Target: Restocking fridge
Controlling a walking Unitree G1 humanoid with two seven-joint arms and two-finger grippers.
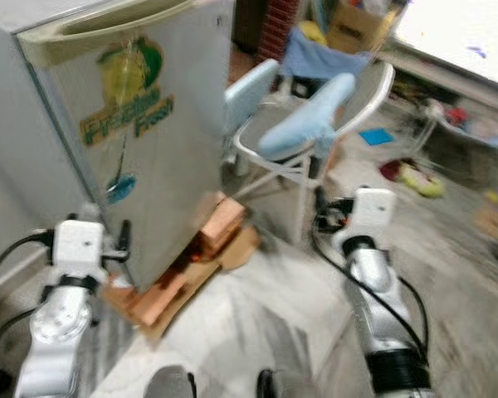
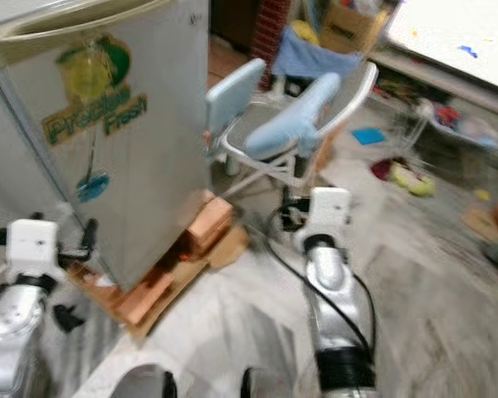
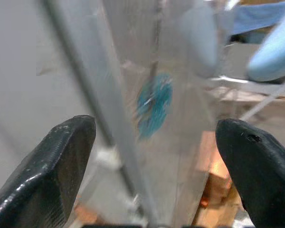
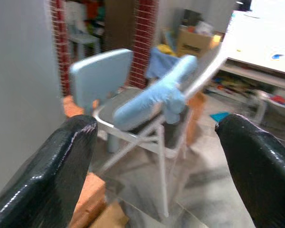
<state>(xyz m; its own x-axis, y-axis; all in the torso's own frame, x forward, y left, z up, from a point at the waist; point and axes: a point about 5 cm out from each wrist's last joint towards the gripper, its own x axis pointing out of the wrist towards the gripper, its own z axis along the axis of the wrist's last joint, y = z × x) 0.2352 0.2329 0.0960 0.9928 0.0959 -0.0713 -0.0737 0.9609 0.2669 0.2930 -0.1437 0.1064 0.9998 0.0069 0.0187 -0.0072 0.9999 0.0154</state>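
The fridge [image 1: 141, 141], door closed, stands at about ten o'clock from the robot, propped on bricks [image 1: 220, 220] and cardboard [image 1: 178, 286] (the head views are blurred). The left gripper [image 3: 152, 180] hovers near the door's lower corner, fingers [image 3: 52, 166] spread apart and empty. The right gripper [image 4: 156, 180], fingers likewise apart and holding nothing, points at one o'clock toward a white folding chair [image 1: 303, 124] with light blue pads.

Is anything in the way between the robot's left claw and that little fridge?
Nothing visible. The left gripper, fingers open, points straight at the fridge door edge. The chair stands off to the right.
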